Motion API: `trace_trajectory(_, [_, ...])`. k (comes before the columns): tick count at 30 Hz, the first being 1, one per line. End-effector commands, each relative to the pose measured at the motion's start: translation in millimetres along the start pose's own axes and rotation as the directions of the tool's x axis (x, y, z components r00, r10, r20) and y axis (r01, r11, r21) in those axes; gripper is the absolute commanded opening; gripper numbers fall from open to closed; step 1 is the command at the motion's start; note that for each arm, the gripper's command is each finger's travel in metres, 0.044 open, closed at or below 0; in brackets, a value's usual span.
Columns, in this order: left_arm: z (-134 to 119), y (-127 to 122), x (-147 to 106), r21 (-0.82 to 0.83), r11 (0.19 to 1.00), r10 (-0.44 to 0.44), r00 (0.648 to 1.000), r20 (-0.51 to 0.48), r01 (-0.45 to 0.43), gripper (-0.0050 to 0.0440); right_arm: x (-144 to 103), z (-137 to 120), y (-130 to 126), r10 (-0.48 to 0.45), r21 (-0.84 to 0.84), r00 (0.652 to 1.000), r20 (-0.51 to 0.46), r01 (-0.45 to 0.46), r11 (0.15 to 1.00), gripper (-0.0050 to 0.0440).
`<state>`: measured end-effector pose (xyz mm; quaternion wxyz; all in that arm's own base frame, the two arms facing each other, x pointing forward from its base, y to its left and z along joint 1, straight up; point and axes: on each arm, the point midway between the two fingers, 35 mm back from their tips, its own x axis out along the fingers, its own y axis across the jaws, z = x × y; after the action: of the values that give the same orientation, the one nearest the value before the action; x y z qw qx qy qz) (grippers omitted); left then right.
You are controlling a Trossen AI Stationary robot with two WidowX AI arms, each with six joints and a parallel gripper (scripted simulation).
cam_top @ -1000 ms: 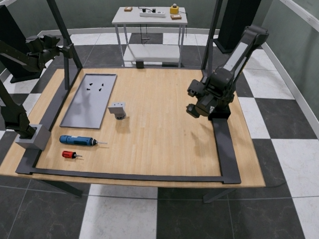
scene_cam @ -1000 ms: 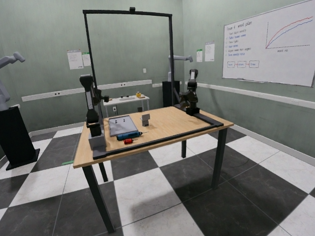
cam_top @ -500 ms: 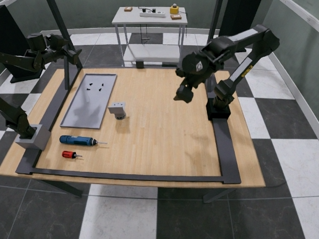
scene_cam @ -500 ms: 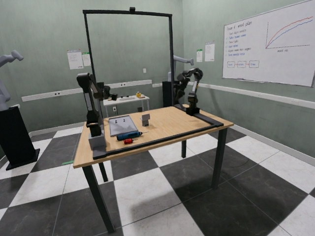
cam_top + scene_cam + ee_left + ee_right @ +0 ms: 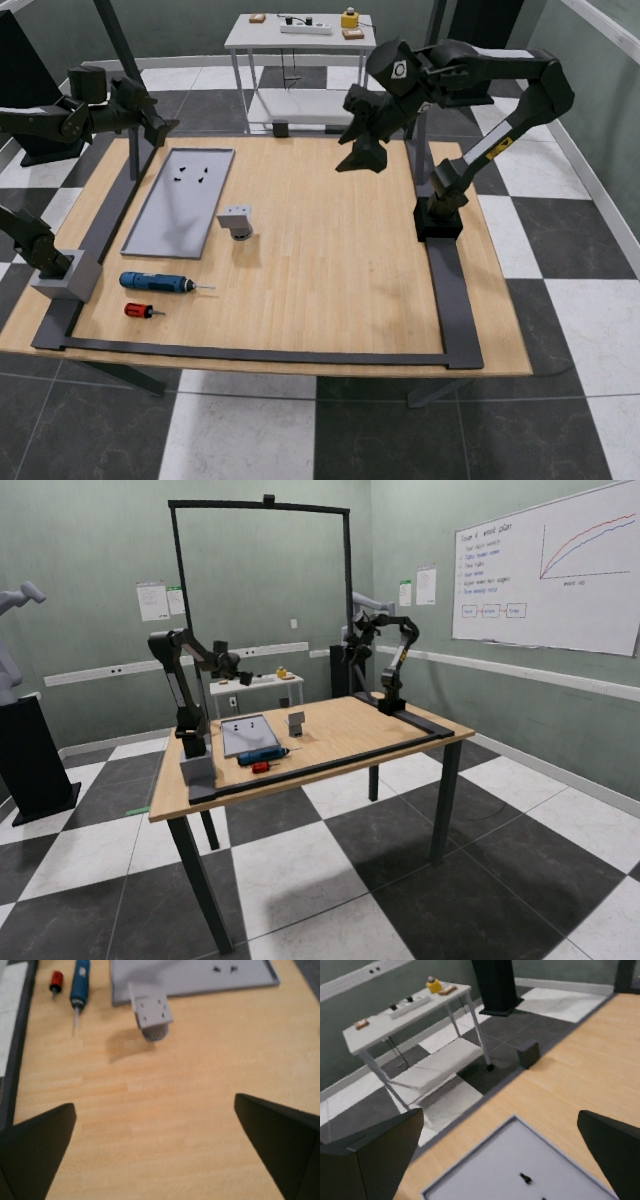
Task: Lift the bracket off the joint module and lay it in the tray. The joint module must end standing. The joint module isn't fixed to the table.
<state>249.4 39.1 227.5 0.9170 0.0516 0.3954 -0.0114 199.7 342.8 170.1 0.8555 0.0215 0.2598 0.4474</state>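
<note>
The grey bracket (image 5: 235,215) sits on top of the dark round joint module (image 5: 240,233), which stands upright on the table just right of the flat grey tray (image 5: 180,201). My left gripper (image 5: 360,161) hangs open and empty high over the far middle of the table, well away from the bracket. In the left wrist view the bracket (image 5: 151,1010) and module (image 5: 155,1034) lie ahead between the open fingers, with the tray (image 5: 195,975) behind. My right gripper (image 5: 160,129) is open and empty above the tray's far end; the right wrist view shows the tray (image 5: 520,1170).
Several small black screws (image 5: 191,173) lie in the tray's far end. A blue electric screwdriver (image 5: 155,282) and a red screwdriver (image 5: 138,310) lie near the front left. A dark frame rims the table. A white cart (image 5: 299,31) stands behind the table.
</note>
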Motion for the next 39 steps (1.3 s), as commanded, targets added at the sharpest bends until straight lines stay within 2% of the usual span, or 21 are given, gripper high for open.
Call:
trace_trajectory(1, [33.6, -3.2, -23.8, -0.058, 0.997, 0.066, 0.991, 0.116, -0.059, 0.044, -2.5, 15.3, -34.8, -0.065, 0.007, 0.996, -0.062, 0.065, 0.998, 0.044])
trace_trajectory(9, [57.3, -9.9, -44.7, -0.133, 0.989, 0.087, 0.972, 0.216, -0.06, 0.044, -7.9, 16.2, -97.2, -0.188, 0.015, 0.961, -0.202, 0.195, 0.981, 0.044])
trace_trajectory(11, [57.3, -9.9, -44.7, -0.133, 0.989, 0.087, 0.972, 0.216, -0.06, 0.044, -7.9, 16.2, -97.2, -0.188, 0.015, 0.961, -0.202, 0.195, 0.981, 0.044])
trace_trajectory(12, [59.8, -10.7, -46.1, -0.141, 0.988, 0.089, 0.971, 0.224, -0.058, 0.044, -11.0, 8.4, -108.0, -0.211, 0.017, 0.942, -0.261, 0.223, 0.975, 0.044])
trace_trajectory(17, [68.7, -13.5, -56.5, -0.174, 0.984, 0.095, 0.959, 0.268, -0.049, 0.044, -14.6, 16.2, -161.3, -0.305, 0.01, 0.888, -0.344, 0.328, 0.945, 0.044])
trace_trajectory(26, [68.8, -14.2, -55.0, -0.179, 0.983, 0.095, 0.96, 0.265, -0.048, 0.044, -25.4, 15.2, -236.4, -0.413, -0.012, 0.756, -0.508, 0.473, 0.881, 0.044])
trace_trajectory(28, [68.8, -14.2, -55.0, -0.179, 0.983, 0.095, 0.96, 0.265, -0.048, 0.044, -25.4, 15.2, -236.4, -0.413, -0.012, 0.756, -0.508, 0.473, 0.881, 0.044])
trace_trajectory(29, [68.8, -14.2, -55.0, -0.179, 0.983, 0.095, 0.96, 0.265, -0.048, 0.044, -30.5, 7.6, -240.4, -0.41, -0.014, 0.724, -0.555, 0.484, 0.875, 0.044])
trace_trajectory(32, [68.7, -13.8, -55.0, -0.178, 0.983, 0.096, 0.96, 0.264, -0.049, 0.044, -36.1, 1.9, -251.2, -0.413, -0.02, 0.679, -0.607, 0.506, 0.862, 0.044])
trace_trajectory(39, [66.9, -14.2, -53.0, -0.176, 0.983, 0.093, 0.962, 0.257, -0.048, 0.044, -36.9, 1.8, -255.5, -0.416, -0.022, 0.669, -0.616, 0.513, 0.858, 0.044])
